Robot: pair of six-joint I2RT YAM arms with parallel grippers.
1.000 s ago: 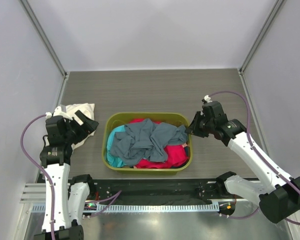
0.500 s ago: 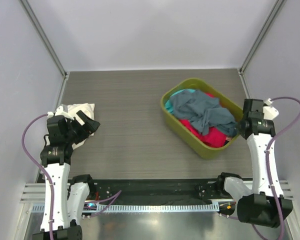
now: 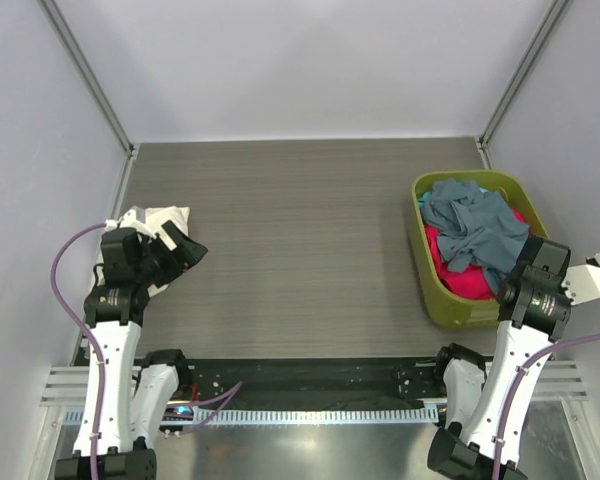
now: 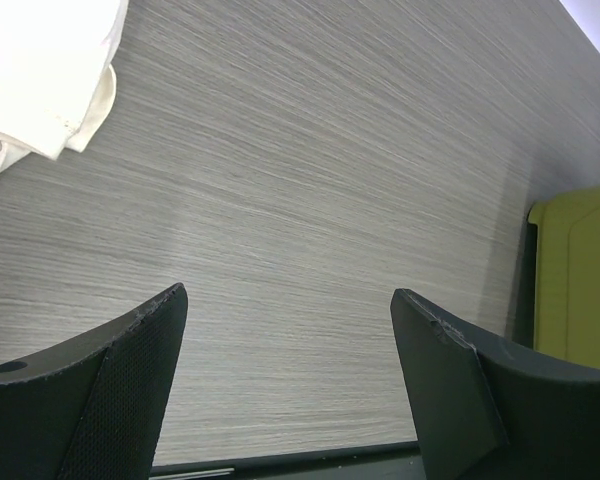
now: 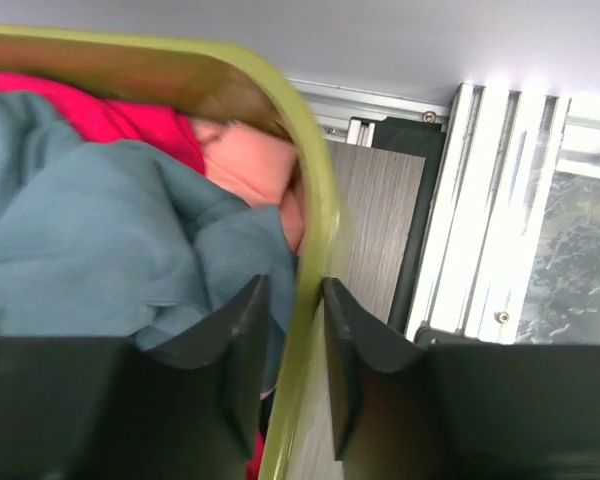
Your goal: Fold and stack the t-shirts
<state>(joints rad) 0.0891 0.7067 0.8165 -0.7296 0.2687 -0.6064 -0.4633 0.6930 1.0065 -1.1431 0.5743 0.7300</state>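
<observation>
The olive-green basket [image 3: 421, 262] stands at the table's right edge. In it lie a slate grey-blue t-shirt [image 3: 477, 229], a red-pink one [image 3: 458, 281] and a bit of teal one [image 3: 469, 184]. My right gripper [image 3: 529, 264] is opening at the basket's near right rim [image 5: 316, 205]; one finger is inside against the grey-blue t-shirt [image 5: 100, 240], the other outside. The red-pink shirt [image 5: 130, 115] shows under it. The cream t-shirt [image 3: 156, 221] lies bunched at the far left. My left gripper [image 3: 184, 250] is open and empty just right of it, above bare table [image 4: 290, 310]; the cream t-shirt [image 4: 40, 70] is at the upper left of that view.
The side walls of the enclosure stand close on the left and right. The basket's corner [image 4: 576, 270] shows at the right of the left wrist view. A metal rail [image 5: 500, 200] runs along the table's near edge by the right gripper.
My right gripper has dragged the basket from the table's middle to the right edge, turning it lengthwise. The left gripper has shifted slightly; the cream t-shirt has not moved.
</observation>
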